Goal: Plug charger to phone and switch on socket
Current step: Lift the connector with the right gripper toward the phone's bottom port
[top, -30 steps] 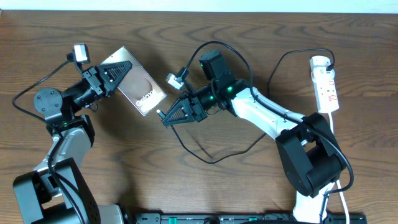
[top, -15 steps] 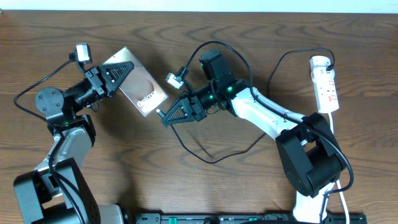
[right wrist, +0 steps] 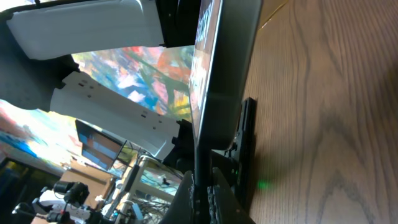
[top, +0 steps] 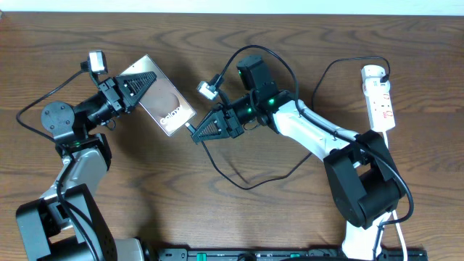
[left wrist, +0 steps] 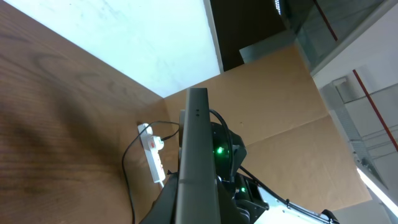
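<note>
- Overhead view: compared with a second ago, the right gripper (top: 199, 134) has shifted up and slightly right, along the end of the flat dark phone with a glossy brownish face and white lettering (top: 170, 109). The small plug tip in front of the gripper, which was already close to the phone's lettered end, is still about as close.
- The left arm, the phone and the white elongated power-strip socket (top: 380, 98) have not moved.
- The surface is a dark brown wood-grain table (top: 290, 225) with a white strip of wall (top: 232, 6) along the top edge.
- The left gripper (top: 145, 78) is clamped on the phone's far end, the lettered end pointing at the right gripper.
- The right gripper is pinched on the plug end of the long thin black charger (top: 243, 186), whose cable loops over the table behind it. The socket lies well apart, at the right edge.
- Left wrist view: the phone (left wrist: 198, 155) appears edge-on, running up from the bottom centre. Behind it a green light glows on the right arm (left wrist: 219, 150). The socket (left wrist: 153, 160) lies far off on the table (left wrist: 56, 112), below a white wall (left wrist: 137, 31) and a brown panel (left wrist: 273, 99).
- Right wrist view: the phone (right wrist: 224, 74) fills the centre edge-on, its glossy face mirroring colours. The right gripper (right wrist: 202, 193), fingers pressed together, sits just below it, over the table (right wrist: 323, 112).
</note>
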Robot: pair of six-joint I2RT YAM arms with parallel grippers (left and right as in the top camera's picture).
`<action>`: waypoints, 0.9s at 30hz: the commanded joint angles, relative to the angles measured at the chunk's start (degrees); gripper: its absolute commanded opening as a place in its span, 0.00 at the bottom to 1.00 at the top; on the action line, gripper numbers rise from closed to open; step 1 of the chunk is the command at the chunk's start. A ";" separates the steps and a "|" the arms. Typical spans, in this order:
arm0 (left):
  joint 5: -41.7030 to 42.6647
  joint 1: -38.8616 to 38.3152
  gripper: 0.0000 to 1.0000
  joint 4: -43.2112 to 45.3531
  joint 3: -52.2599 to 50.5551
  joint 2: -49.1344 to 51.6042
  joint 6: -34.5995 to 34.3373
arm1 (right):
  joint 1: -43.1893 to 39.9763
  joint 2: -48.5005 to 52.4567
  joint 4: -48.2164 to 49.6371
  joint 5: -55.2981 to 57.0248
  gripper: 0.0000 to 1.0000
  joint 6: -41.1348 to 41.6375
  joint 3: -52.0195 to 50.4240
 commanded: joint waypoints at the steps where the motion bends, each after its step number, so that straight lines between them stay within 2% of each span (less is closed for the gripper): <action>1: 0.13 -0.15 0.07 0.79 0.92 -0.74 -0.52 | -0.07 0.35 0.13 -1.31 0.01 0.48 0.63; 27: -1.20 -2.29 0.07 0.79 0.92 -0.74 -0.48 | 0.96 0.35 0.57 -1.31 0.01 0.48 0.63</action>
